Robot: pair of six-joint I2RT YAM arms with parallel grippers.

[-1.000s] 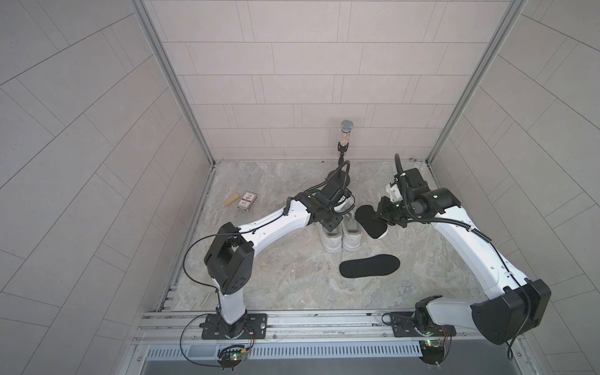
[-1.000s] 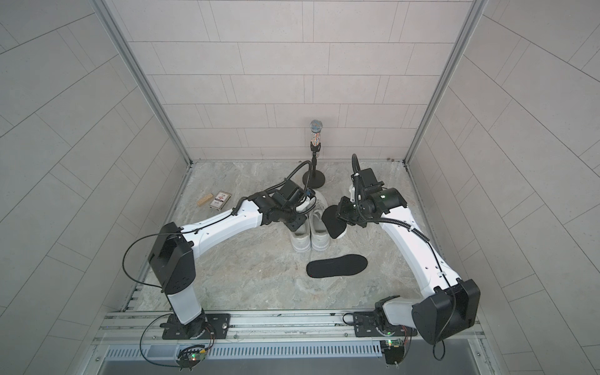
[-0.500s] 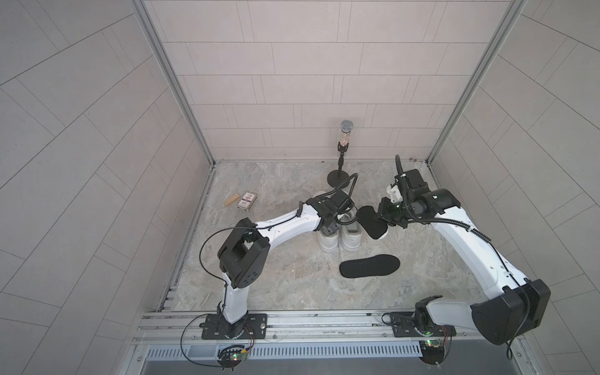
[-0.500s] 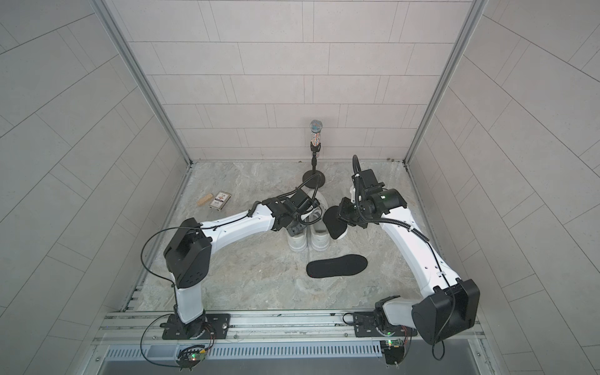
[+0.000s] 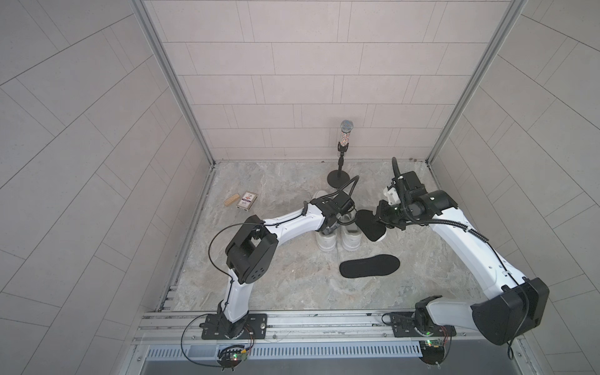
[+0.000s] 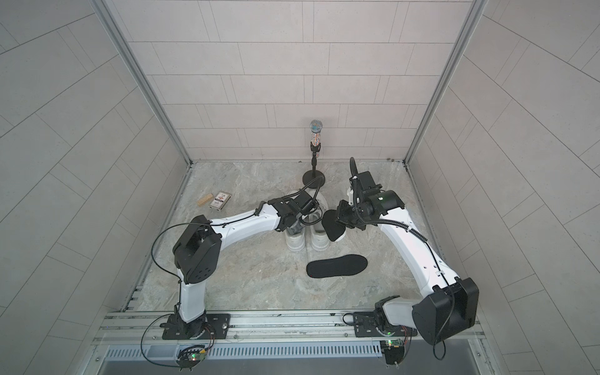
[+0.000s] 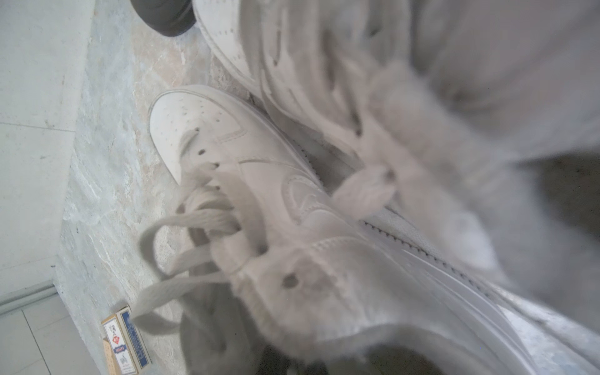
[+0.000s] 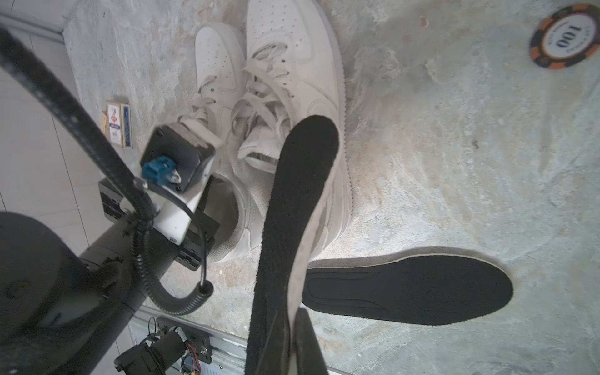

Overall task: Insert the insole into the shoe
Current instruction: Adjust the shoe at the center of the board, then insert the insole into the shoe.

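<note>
At the left heel of the white shoes (image 5: 350,240), the left gripper (image 5: 328,228) has slid back from the laces and snapped closed. Pinching the collar or not, I can't tell. Over the shoes' right edge, the right gripper (image 5: 380,218) still clamps the black insole (image 5: 370,225), tilted and unmoved.

black insole (image 5: 370,225) raised, tilted, just beside white shoe (image 5: 350,239); second insole (image 5: 369,265) lying flat nearby.
</note>
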